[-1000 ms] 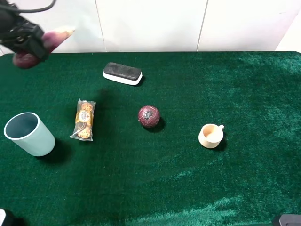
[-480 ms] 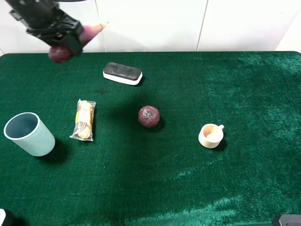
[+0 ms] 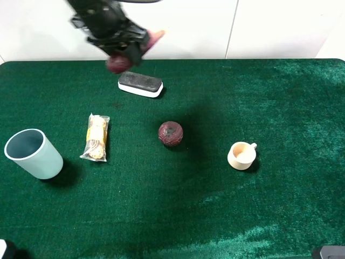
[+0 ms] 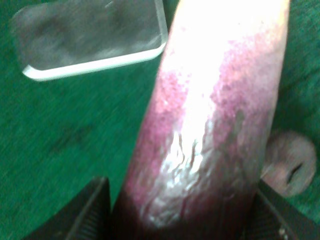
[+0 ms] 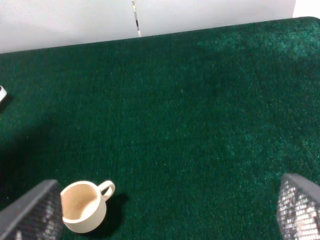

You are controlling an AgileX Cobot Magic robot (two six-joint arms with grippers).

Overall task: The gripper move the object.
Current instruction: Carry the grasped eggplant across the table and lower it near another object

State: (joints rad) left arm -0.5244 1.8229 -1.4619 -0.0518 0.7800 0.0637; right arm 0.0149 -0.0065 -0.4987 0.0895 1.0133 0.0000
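My left gripper (image 3: 128, 50) is shut on the toy eggplant (image 3: 122, 60) and holds it in the air over the table's far edge, just above the black eraser (image 3: 140, 83). The eggplant's dark purple end hangs low and its pale tip (image 3: 156, 35) points up and right. In the left wrist view the eggplant (image 4: 210, 130) fills the frame between the black fingers (image 4: 90, 212). My right gripper (image 5: 165, 220) is open and empty, high at the near right; only its finger pads (image 5: 32, 210) show.
A black and white eraser (image 4: 90, 37) lies at the back. A maroon ball (image 3: 170, 134) sits mid-table, also in the left wrist view (image 4: 290, 162). A cookie packet (image 3: 96, 138) and a pale blue cup (image 3: 33, 154) stand left. A cream mug (image 3: 242, 155) stands right, also in the right wrist view (image 5: 85, 206).
My left gripper has carried the eggplant rightward along the table's far edge, from the far left corner to just above the eraser. Nothing on the table has moved.
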